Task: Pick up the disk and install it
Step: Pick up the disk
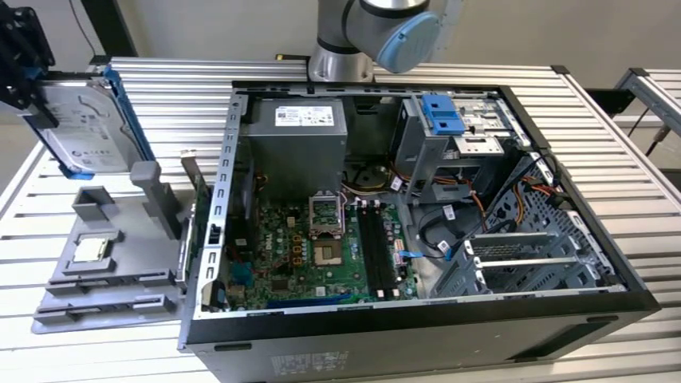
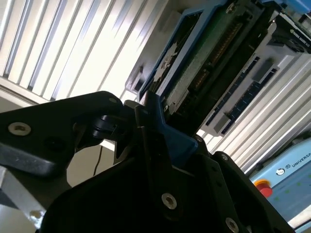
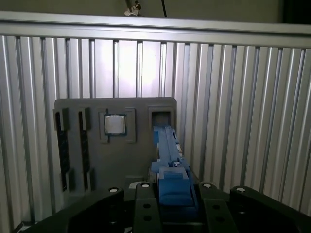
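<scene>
The disk (image 1: 88, 120), a silver-grey drive with a white label in a blue carrier, hangs tilted in the air at the exterior view's far left, just above the grey holder (image 1: 101, 263). My black gripper (image 1: 32, 100) is shut on its upper edge. In the first wrist view the disk (image 3: 166, 143) is seen edge-on, its blue carrier clamped between my fingers (image 3: 146, 206), and the holder's slot (image 3: 161, 118) behind it stands empty. In the second wrist view the gripper (image 2: 153, 121) pinches the blue frame, with the disk's green circuit board (image 2: 204, 53) facing the camera.
The open computer case (image 1: 627, 295) lies on the slatted metal table (image 1: 159, 88) to the exterior view's right of the holder. A blue bracket (image 1: 439, 114) sits at its drive cage. A small square chip (image 1: 91, 248) rests in the holder. The arm's base (image 1: 368, 32) stands behind the case.
</scene>
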You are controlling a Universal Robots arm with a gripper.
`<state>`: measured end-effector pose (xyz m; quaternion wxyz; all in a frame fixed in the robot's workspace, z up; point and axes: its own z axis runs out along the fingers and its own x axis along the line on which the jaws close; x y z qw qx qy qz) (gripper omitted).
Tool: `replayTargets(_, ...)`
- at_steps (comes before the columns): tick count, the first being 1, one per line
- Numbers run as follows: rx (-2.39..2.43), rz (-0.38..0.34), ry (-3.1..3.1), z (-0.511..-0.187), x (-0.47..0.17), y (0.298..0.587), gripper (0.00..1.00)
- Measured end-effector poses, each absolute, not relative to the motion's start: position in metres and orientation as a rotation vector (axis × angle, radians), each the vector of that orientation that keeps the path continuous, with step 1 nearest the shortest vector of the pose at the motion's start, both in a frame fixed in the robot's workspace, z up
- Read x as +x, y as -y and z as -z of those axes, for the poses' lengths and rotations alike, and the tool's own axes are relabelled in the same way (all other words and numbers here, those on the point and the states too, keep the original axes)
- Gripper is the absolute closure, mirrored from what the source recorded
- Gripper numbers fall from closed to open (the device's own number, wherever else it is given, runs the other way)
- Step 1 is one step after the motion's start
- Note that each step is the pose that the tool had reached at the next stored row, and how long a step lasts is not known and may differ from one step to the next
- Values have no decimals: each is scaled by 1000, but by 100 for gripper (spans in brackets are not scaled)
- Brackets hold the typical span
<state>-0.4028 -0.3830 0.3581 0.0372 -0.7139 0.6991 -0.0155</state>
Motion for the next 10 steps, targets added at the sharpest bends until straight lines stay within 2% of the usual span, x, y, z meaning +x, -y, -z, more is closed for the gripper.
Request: replayTargets(10, -2187, 57, -2141, -378, -403, 383, 100)
